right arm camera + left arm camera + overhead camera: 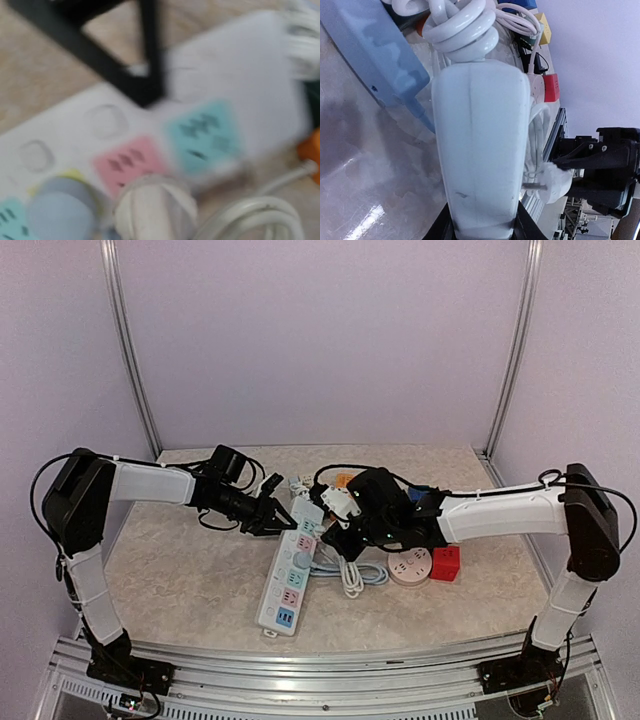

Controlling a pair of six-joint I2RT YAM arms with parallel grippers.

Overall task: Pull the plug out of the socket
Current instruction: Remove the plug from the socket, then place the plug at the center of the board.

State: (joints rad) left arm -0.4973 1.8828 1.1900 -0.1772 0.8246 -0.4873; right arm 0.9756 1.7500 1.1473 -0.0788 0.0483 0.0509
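Note:
A white power strip with pink, teal and blue sockets is tilted, its far end up off the table. My left gripper is shut on its far end; in the left wrist view the strip's white body fills the space between the jaws. My right gripper is shut on a white plug. The plug's metal prong shows bare, clear of the strip. In the blurred right wrist view the plug hangs just off the pink socket, beside the teal socket.
A coiled white cable lies right of the strip. A round pink socket and a red cube adapter sit under my right arm. Orange and blue items lie behind. A yellow cube shows in the left wrist view.

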